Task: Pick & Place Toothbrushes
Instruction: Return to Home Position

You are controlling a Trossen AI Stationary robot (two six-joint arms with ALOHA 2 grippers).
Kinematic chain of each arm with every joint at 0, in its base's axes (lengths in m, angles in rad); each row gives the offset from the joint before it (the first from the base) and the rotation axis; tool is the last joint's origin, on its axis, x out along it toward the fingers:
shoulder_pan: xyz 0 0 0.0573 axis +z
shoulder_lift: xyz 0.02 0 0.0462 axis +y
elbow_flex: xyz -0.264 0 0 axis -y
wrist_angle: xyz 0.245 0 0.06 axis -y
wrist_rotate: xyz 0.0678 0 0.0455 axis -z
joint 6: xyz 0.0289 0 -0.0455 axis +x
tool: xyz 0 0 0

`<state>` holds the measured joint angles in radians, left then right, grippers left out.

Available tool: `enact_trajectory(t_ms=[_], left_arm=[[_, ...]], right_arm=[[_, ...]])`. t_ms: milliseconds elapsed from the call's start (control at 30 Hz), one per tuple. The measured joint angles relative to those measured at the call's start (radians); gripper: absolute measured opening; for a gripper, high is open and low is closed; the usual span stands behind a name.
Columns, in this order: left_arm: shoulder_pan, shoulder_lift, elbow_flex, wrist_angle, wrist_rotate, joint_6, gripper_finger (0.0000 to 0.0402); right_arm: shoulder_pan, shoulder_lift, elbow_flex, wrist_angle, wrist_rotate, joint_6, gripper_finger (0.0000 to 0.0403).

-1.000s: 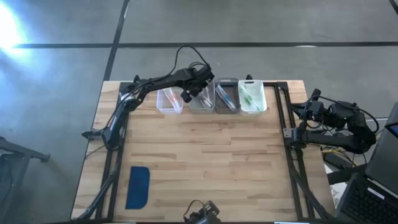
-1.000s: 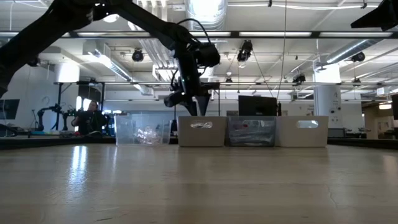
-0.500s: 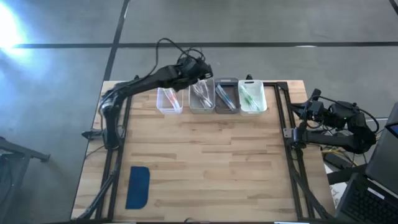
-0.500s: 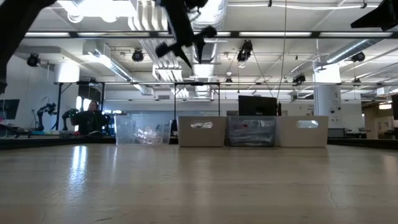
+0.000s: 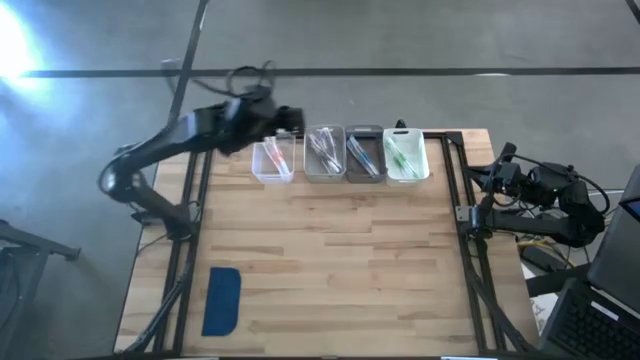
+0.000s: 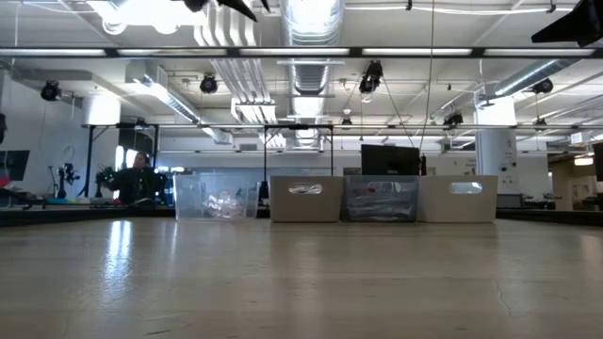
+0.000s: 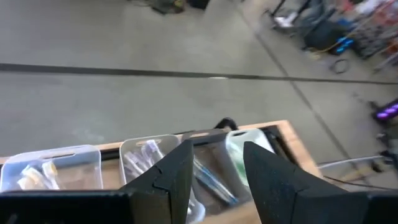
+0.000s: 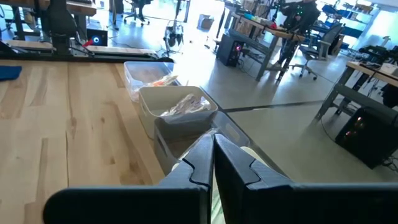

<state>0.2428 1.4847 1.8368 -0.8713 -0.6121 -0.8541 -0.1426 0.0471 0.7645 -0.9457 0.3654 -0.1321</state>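
The wooden table (image 5: 330, 250) is being flanked by both arms. The left gripper (image 5: 287, 118) is being held high by the back edge, near a row of four bins (image 5: 325, 179), its fingers (image 7: 177, 168) spread and empty. The right gripper (image 8: 213, 142) is being held off the right edge, fingers pressed together. A blue pad (image 5: 222, 300) is being borne at front left. The toothbrushes (image 5: 404, 155) are being contained in the bins, pink ones leftmost, green ones rightmost.

Dark jointed arms (image 5: 172, 139), looped black cables (image 5: 240, 73)
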Motion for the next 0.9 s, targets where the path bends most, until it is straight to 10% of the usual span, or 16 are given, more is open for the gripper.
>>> enact_trajectory(t_ms=[167, 467, 900], left_arm=[[-0.052, -0.218, -0.185, 0.085, 0.000, -0.032, 0.0147], [-0.102, -0.530, -0.540, 0.343, 0.107, 0.595, 0.0147], [-0.103, -0.773, -0.970, 0.738, 0.343, 0.913, 0.0147]], right_arm=[[0.000, 0.000, 0.000, 0.000, 0.000, -0.001, 0.0008], [0.000, 0.000, 0.000, 0.000, 0.000, -0.002, 0.0008], [0.000, 0.000, 0.000, 0.000, 0.000, -0.002, 0.0008]])
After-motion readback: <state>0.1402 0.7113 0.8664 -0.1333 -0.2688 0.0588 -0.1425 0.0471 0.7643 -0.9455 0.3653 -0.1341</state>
